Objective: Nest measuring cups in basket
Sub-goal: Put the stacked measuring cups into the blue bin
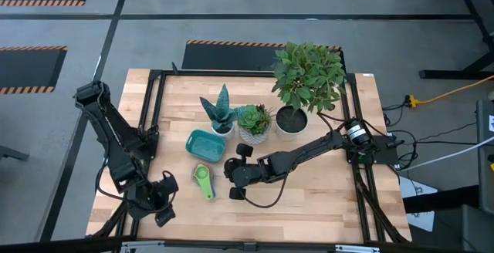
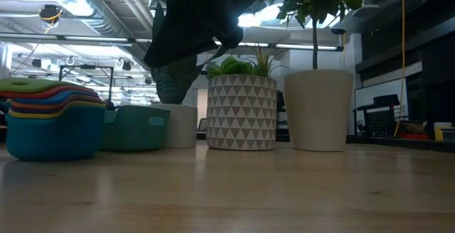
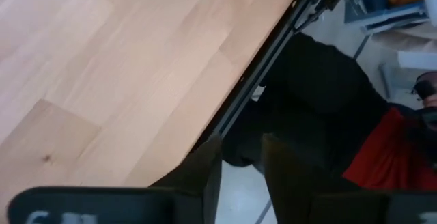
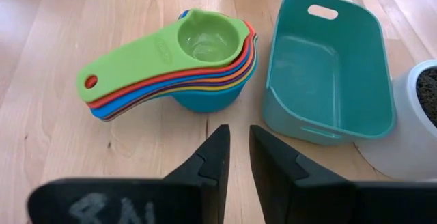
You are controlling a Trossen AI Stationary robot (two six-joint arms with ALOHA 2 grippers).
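The measuring cups sit nested in one stack, green on top and a blue one at the bottom, whose base rests on the table. Their handles fan out together toward the near edge. The teal basket stands empty beside the stack, on its far side. My right gripper hovers just right of the stack, pointing at it, with a narrow gap between the fingers and nothing in them. My left gripper waits at the table's near left corner, slightly open.
Three potted plants stand behind the basket: a spiky one, one in a triangle-patterned pot and a tall leafy one in a white pot. A black frame rail edges the table. Bare wood lies near of the stack.
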